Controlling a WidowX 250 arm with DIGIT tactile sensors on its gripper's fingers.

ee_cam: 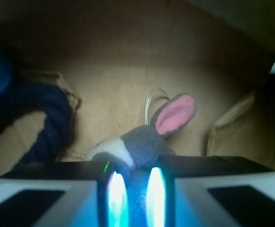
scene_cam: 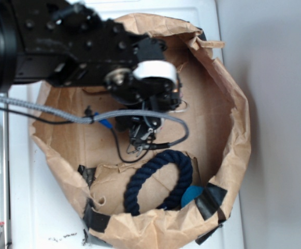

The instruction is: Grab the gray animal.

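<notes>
While the claw (ee_cam: 132, 194) is clamped on the gray animal (ee_cam: 142, 142), pressure should be kept and the navy rope ring (ee_cam: 42, 127) alongside avoided.

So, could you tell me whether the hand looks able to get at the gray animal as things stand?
Probably yes: in the wrist view the hand already has the gray animal between its fingers, with the navy rope ring off to one side and nothing between them.
</notes>
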